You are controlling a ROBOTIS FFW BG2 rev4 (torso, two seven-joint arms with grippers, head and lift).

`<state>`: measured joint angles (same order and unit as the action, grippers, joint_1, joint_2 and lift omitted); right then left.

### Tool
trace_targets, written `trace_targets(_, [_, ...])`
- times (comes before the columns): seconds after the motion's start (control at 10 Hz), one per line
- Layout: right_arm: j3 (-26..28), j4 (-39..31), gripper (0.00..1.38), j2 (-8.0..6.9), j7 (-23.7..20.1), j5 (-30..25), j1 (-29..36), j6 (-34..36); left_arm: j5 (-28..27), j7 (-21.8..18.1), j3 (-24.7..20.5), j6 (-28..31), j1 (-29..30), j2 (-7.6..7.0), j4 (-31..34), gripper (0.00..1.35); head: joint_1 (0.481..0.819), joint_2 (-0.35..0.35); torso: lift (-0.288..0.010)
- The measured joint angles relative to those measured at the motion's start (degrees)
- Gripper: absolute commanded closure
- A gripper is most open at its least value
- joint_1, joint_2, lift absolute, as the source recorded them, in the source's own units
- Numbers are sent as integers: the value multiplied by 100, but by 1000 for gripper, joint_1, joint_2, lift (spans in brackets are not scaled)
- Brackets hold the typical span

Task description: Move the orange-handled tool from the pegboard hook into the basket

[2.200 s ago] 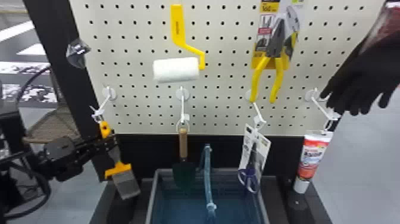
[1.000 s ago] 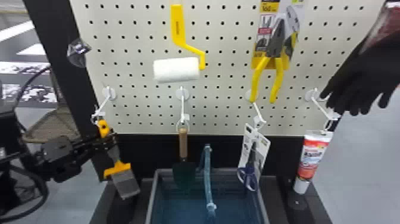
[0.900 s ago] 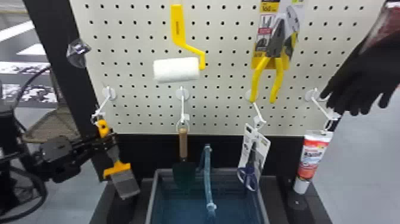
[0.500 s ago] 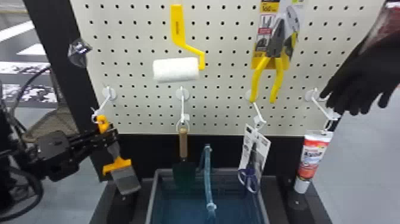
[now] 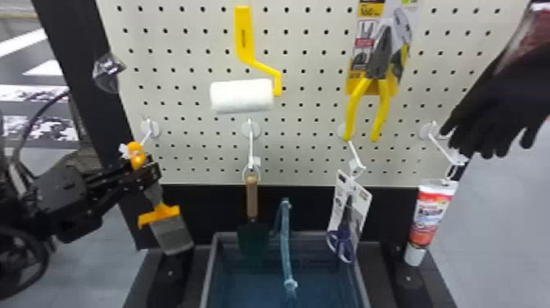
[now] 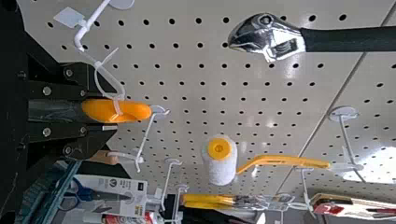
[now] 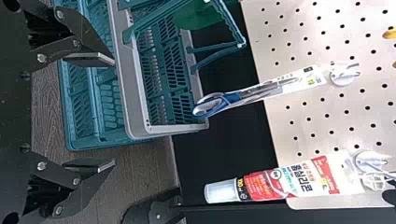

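Note:
In the head view my left gripper [image 5: 148, 170] is shut on the upper handle of the orange-handled tool [image 5: 160, 213], beside the far-left hook [image 5: 146, 134]. The wide grey blade hangs down, slightly slanted. Seen in the left wrist view, the gripper [image 6: 100, 110] has one finger on each side of the orange handle [image 6: 133, 110]; a white tie loops through its end near a hook. Whether the tie still bears on the hook, I cannot tell. The basket [image 5: 207, 266] stands low in the middle. The right gripper [image 7: 112, 112] is open, off beside the basket [image 7: 122, 70].
Right of the tool hang a wooden-handled trowel [image 5: 252, 200], scissors on a card [image 5: 348, 217] and a red-white tube [image 5: 431, 217]. Higher up are a paint roller [image 5: 242, 96], yellow pliers [image 5: 374, 69] and a black glove [image 5: 499, 110]. The basket's blue-green handle [image 5: 285, 241] stands up.
The left gripper has risen and shifted slightly left, and the tool's orange end has gone up with it. The blade has risen a little and leans more. The other hanging goods look unmoved.

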<state>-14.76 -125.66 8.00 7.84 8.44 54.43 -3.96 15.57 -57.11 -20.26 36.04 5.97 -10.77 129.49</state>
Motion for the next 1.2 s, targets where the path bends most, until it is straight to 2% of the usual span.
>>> trace_targets(0.2, [0,0,502,0,0,0,-1,0,560,284,-46,-158,377,186,69,1187,549,0,-100])
trace_targets(0.4, [0,0,502,0,0,0,-2,0,881,433,-46,-307,725,370,68,1187,549,0,-100])
trace_targets(0.8, [0,0,502,0,0,0,-2,0,1446,803,310,-757,1114,431,-137,1187,549,0,-100])
trace_targets(1.2, [0,0,502,0,-2,0,-2,0,2036,1176,851,-1517,1397,504,-875,1187,549,0,-100])
